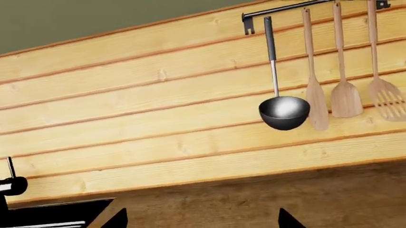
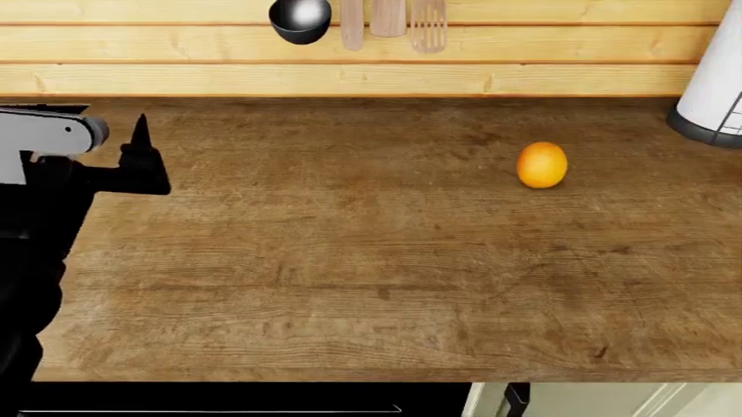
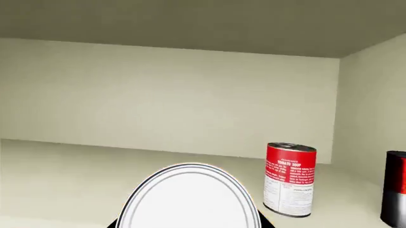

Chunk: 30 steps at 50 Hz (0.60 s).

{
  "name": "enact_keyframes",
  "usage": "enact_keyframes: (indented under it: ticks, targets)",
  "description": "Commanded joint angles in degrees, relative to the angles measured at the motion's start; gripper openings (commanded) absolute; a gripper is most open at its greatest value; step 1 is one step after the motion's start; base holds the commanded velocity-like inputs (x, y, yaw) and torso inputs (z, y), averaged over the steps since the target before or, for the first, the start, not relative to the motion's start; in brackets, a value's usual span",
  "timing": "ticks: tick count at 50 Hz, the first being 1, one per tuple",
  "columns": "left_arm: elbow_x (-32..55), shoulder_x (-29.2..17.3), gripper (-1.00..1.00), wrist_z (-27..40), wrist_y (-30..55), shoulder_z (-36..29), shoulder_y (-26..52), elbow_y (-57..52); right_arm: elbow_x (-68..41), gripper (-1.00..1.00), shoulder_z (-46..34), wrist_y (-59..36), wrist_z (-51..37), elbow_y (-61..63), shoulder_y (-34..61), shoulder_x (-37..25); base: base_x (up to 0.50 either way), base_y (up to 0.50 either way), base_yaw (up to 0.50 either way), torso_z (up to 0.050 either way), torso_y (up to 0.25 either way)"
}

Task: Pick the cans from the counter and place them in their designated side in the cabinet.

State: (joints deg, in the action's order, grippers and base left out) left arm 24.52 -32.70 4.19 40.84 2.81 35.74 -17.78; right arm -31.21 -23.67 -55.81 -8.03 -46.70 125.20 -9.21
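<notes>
Here, the brown wood-grain bench (image 2: 347,261) fills the head view, running back to a pale plank wall (image 2: 522,52). On that wall a black rail (image 1: 298,7) carries a ladle (image 1: 284,112), two wooden spatulas (image 1: 345,97) and a slotted turner (image 1: 387,99), hanging side by side. An orange fruit (image 2: 541,165) lies alone on the bench, right of centre and towards the wall. A white appliance with a dark base (image 2: 717,87) stands at the far right corner.

The left arm (image 2: 52,152) reaches in from the left over the bench, and its end effector (image 1: 201,219) is spread wide with nothing between the two black fingertips (image 1: 286,219), seen in the left wrist view against the bench's far edge.

Inside the pale cabinet (image 3: 171,95), a tall can (image 3: 290,179) with a red-and-white soup label stands upright on the shelf (image 3: 57,180), towards the right wall. A second can (image 3: 188,197) shows its silver top up close to the right wrist camera, left of and nearer than the tall one. Whether the right end effector grips it cannot be told. A dark red object (image 3: 395,187) is cut off at the right edge, beside the cabinet wall.
</notes>
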Motion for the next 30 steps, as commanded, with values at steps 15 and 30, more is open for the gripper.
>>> enact_keyframes:
  ticks: [15, 30]
  targets:
    - [6.1, -7.1, 1.00, -8.9, 14.9, -5.7, 13.3, 0.9, 30.8, -1.00, 14.2, -3.0, 13.9, -10.8, 9.8, 9.2, 0.00, 0.00, 0.00, 0.000, 0.001]
    - [6.2, -8.6, 1.00, -10.8, 14.5, -7.1, 13.8, 1.0, 35.6, -1.00, 14.5, -9.7, 13.2, -6.5, 9.8, 9.2, 0.00, 0.00, 0.00, 0.000, 0.001]
